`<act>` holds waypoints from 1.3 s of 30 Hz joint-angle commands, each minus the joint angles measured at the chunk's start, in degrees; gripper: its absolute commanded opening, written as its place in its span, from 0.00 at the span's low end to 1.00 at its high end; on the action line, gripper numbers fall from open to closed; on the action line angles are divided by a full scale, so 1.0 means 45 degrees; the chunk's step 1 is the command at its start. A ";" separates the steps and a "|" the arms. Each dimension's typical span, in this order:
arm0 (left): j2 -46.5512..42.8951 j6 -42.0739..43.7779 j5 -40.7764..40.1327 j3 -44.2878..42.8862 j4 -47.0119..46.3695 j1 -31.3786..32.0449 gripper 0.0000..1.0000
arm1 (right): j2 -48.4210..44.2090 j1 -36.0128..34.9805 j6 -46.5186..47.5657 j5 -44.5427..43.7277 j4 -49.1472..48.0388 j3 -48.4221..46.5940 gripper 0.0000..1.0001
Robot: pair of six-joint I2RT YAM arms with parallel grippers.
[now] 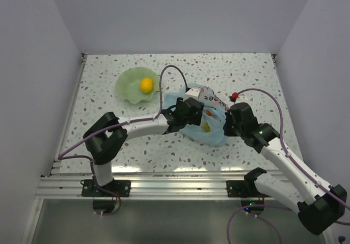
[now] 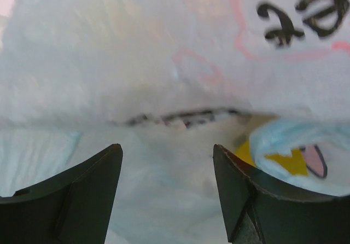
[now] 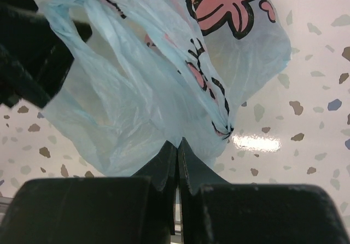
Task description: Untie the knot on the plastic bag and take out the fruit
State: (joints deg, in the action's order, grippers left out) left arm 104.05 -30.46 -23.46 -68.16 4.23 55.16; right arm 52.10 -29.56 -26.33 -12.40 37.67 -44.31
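The light-blue plastic bag [image 1: 210, 129] with its pink-and-dark print lies mid-table between both arms. My left gripper [image 1: 192, 112] is open, and its jaws [image 2: 167, 148] press against the bag film [image 2: 164, 63]. A yellow fruit [image 2: 289, 164] shows through the film beside the right finger. My right gripper [image 1: 227, 122] is shut on a fold of the bag [image 3: 136, 107], with its tips [image 3: 178, 145] pinching the film. An orange piece [image 1: 208, 112] and a yellow piece [image 1: 206, 127] show inside the bag. A small twisted bunch of film [image 3: 223, 128] shows; I cannot tell if it is the knot.
A pale green wavy-rimmed bowl [image 1: 128, 88] at the back left holds one yellow fruit [image 1: 146, 84]. A small red piece [image 1: 234, 96] sits on my right arm, right of the bag. White walls close in three sides.
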 commanded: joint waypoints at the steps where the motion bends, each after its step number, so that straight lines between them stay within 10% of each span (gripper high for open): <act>1: 0.0451 -0.0048 -0.0977 -0.1278 -0.1660 -0.0692 0.72 | -0.0190 0.0026 -0.0009 0.0237 0.0183 -0.0484 0.00; 22: 0.3205 0.1494 -0.0333 -0.2900 -0.5388 -0.2023 0.88 | 0.1177 0.0046 0.0050 0.2717 -0.0031 -0.1871 0.00; 32: 0.4455 0.2413 -0.0860 -0.2918 -0.8126 -0.2023 0.77 | 0.1353 0.0046 0.0089 0.3479 0.0202 -0.2027 0.00; 39: 0.5140 0.2413 -0.0763 -0.3136 -0.8536 -0.2062 0.51 | 0.1353 0.0046 0.0147 0.3265 0.0301 -0.1969 0.00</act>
State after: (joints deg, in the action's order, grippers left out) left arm 127.04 -20.97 -25.41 -80.84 -27.75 46.39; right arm 58.13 -29.54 -26.28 1.26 38.57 -51.20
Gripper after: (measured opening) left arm 0.565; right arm 0.010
